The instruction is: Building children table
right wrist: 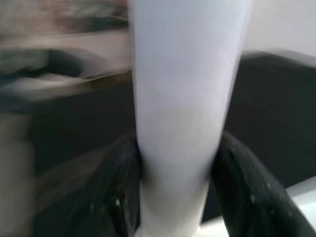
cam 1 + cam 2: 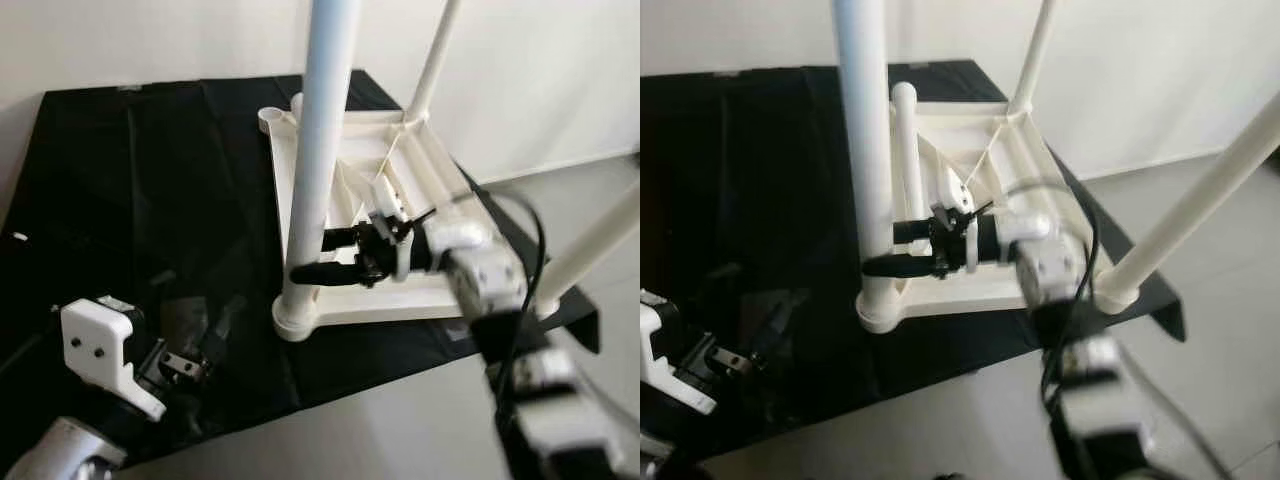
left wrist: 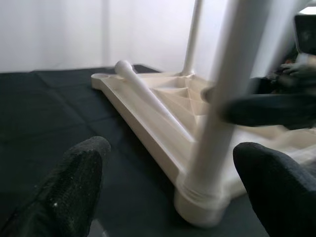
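Table leg between right gripper jaws.

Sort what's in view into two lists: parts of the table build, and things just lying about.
Part of the build:
- upturned white tabletop
- near-corner leg, gripped by the right gripper
- far-corner leg, upright
- right-corner leg, upright
- loose leg lying on the tabletop
- left gripper, open, raised, left of the tabletop

Just lying about:
- black cloth under it all
- grey floor

Upturned tabletop on cloth; near leg between right pincer fingers.
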